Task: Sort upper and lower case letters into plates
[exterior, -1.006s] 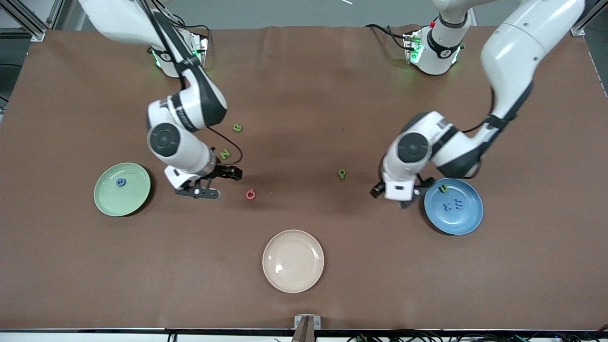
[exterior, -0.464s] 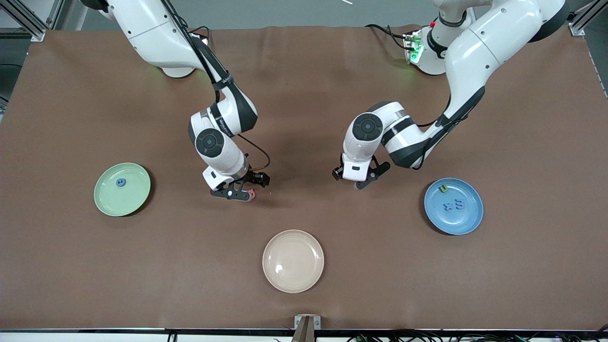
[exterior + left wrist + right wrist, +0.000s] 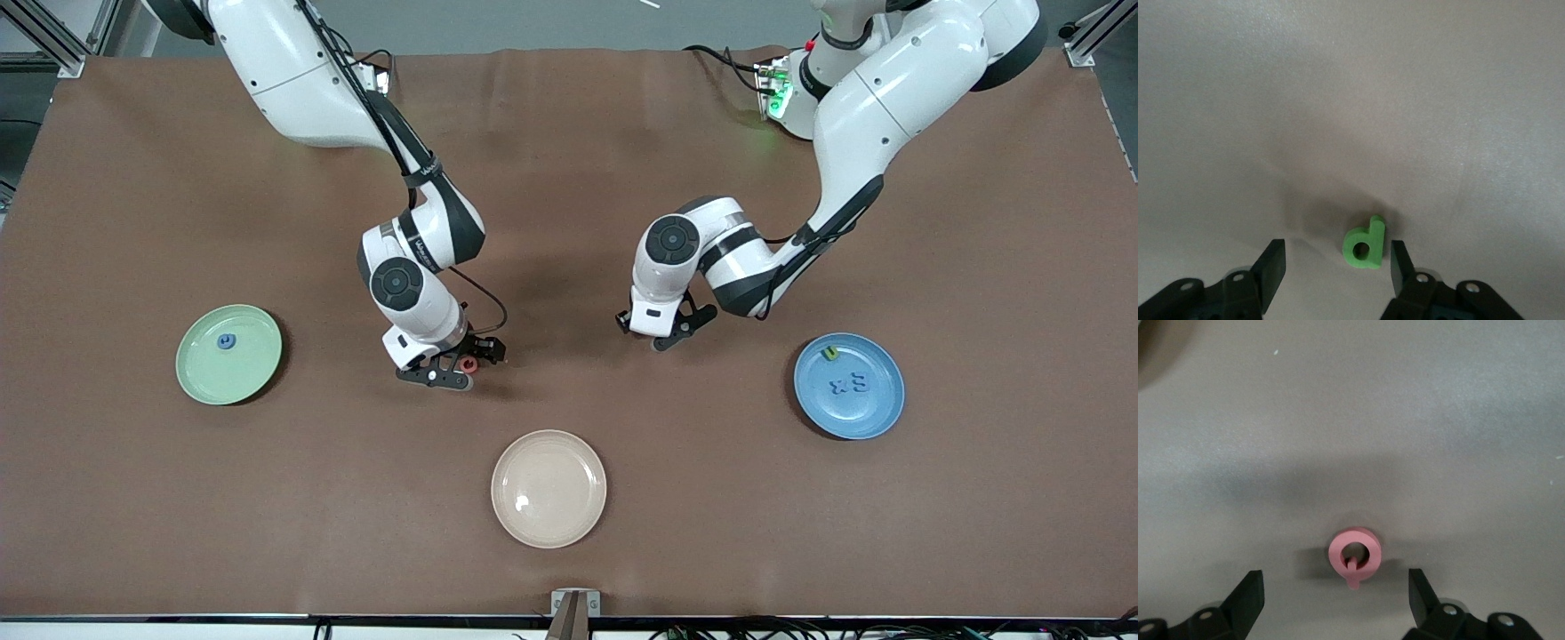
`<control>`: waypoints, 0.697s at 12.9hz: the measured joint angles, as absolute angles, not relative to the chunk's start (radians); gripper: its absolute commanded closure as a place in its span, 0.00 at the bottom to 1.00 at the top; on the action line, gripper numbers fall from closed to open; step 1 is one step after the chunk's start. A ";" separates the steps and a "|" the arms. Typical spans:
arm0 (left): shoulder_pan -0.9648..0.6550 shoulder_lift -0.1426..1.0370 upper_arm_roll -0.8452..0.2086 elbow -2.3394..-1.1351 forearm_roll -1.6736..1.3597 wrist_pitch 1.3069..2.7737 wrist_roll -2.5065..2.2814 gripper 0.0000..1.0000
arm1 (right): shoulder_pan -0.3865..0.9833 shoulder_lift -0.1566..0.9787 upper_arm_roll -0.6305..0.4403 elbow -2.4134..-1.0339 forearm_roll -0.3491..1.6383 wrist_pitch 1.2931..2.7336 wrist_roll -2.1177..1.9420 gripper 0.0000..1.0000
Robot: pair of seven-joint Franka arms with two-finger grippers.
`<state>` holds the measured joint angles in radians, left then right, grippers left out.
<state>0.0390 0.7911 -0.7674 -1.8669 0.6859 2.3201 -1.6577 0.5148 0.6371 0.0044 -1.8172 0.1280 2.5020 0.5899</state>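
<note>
A brown cloth covers the table (image 3: pixel 569 551), creased near its upper edge. Grey floor, perhaps, shows above it, with aluminium frame bars (image 3: pixel 53 40) at both corners.

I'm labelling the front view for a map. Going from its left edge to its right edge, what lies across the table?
mint green plate → right gripper over the red-pink letter → cream-beige plate → left gripper → blue plate

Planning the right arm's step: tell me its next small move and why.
Probably lower the right gripper straight down and close. Its open fingers already straddle the pink letter, which lies flat on the table, roughly centred between them and not yet touched.
</note>
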 measured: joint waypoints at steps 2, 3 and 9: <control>0.038 0.792 -0.767 -1.867 0.686 2.322 -1.658 0.34 | 0.515 0.642 0.004 -1.807 0.112 2.500 0.589 0.15; 0.036 0.792 -0.767 -1.867 0.686 2.322 -1.658 0.38 | 0.515 0.644 0.003 -1.803 0.100 2.498 0.589 0.18; 0.035 0.801 -0.763 -1.869 0.686 2.325 -1.658 0.64 | 0.514 0.672 -0.008 -1.779 0.056 2.496 0.589 0.28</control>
<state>0.0355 0.8012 -0.7634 -1.8690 0.6861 2.3247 -1.6577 0.5141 0.6721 -0.0076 -1.7786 0.0556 2.4958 0.5885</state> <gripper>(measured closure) 0.471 0.220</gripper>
